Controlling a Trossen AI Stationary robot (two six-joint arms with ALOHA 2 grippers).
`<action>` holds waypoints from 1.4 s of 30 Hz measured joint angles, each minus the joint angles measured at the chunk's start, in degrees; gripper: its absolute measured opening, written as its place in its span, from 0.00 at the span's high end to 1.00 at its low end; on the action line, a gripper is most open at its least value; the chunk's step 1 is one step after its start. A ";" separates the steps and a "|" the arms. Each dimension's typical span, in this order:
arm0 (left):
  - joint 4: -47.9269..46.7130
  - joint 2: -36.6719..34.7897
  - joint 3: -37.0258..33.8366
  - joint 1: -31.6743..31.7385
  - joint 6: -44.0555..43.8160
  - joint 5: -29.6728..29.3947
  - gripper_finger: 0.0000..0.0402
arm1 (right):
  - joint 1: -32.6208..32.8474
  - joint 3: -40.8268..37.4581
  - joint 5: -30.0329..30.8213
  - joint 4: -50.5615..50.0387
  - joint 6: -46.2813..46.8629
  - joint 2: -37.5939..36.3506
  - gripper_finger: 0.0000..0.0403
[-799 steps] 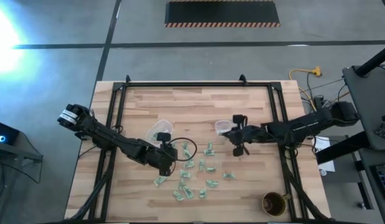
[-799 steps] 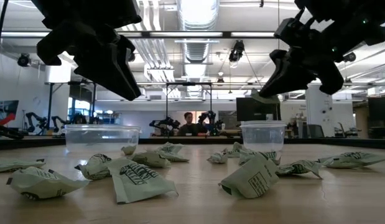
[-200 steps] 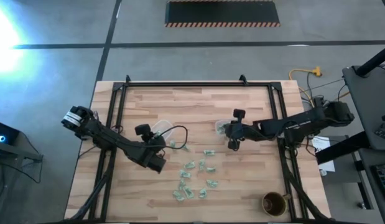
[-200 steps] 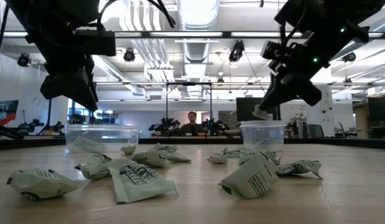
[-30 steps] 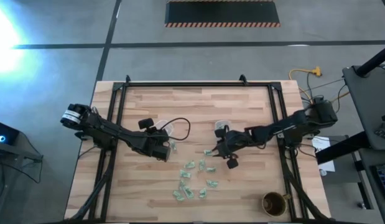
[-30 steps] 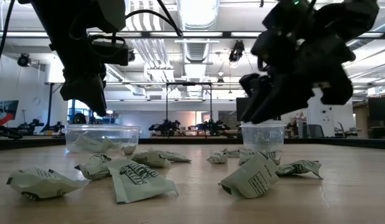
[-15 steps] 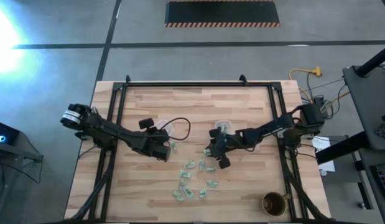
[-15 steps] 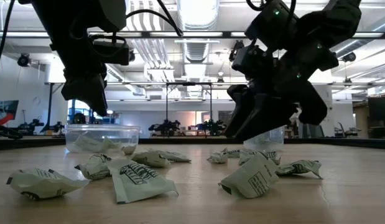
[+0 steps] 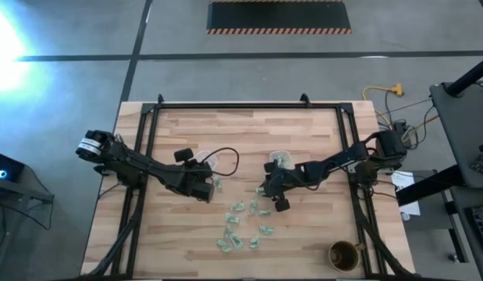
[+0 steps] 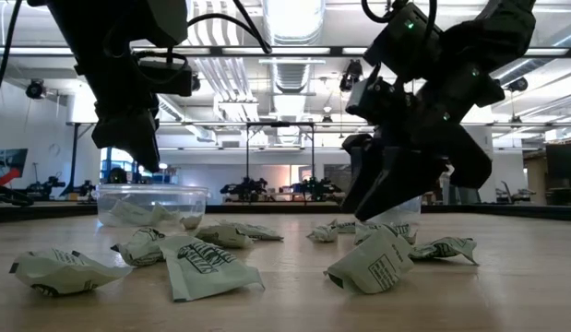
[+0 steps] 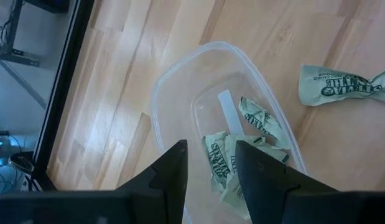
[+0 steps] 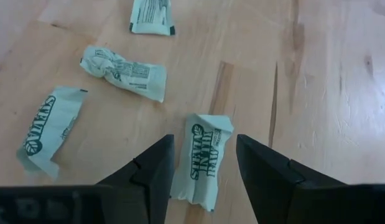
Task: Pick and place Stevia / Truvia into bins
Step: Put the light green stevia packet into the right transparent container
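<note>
lying scattered on wood table [image 9: 319, 226]: stevia packets [image 9: 239, 226]; lab room behind.

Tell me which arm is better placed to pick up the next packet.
The right: its open end effector straddles a Stevia packet on the table. The left end effector, also open, hangs over its clear bin, away from loose packets.

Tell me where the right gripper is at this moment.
In the high view the right gripper is near the table's middle, just in front of the right-hand bin. Its wrist view shows its open jaws straddling one Stevia packet lying on the wood.
</note>
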 joint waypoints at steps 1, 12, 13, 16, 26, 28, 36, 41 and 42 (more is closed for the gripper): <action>0.02 0.00 0.00 0.00 0.00 0.00 0.71 | 0.00 0.00 0.00 -0.33 0.29 0.00 0.59; 0.02 0.00 -0.02 0.00 0.00 0.00 0.71 | 0.00 0.00 -0.11 -1.84 2.34 0.02 0.59; 0.02 0.00 -0.02 0.00 0.00 0.00 0.71 | 0.00 0.00 -0.11 -1.95 2.37 0.02 0.59; 0.02 0.00 -0.02 0.00 0.00 0.00 0.71 | 0.00 0.00 -0.11 -2.00 2.43 0.02 0.59; 0.10 0.00 -0.02 0.00 0.00 0.00 0.71 | 0.00 0.00 -0.38 -2.02 2.50 0.02 0.59; 0.25 0.00 -0.02 0.00 0.00 0.00 0.71 | 0.00 0.00 -1.18 -1.96 2.52 0.02 0.59; 0.28 0.00 -0.02 0.00 0.00 0.00 0.71 | -0.02 -0.02 -1.25 -1.76 2.52 0.09 0.59; 0.43 0.00 -0.02 0.00 0.00 0.00 0.71 | -0.02 -0.02 -1.25 -1.74 2.48 0.09 0.60; 0.44 0.00 -0.02 0.00 0.01 0.00 0.71 | -0.02 -0.02 -1.23 -1.76 2.48 0.09 0.60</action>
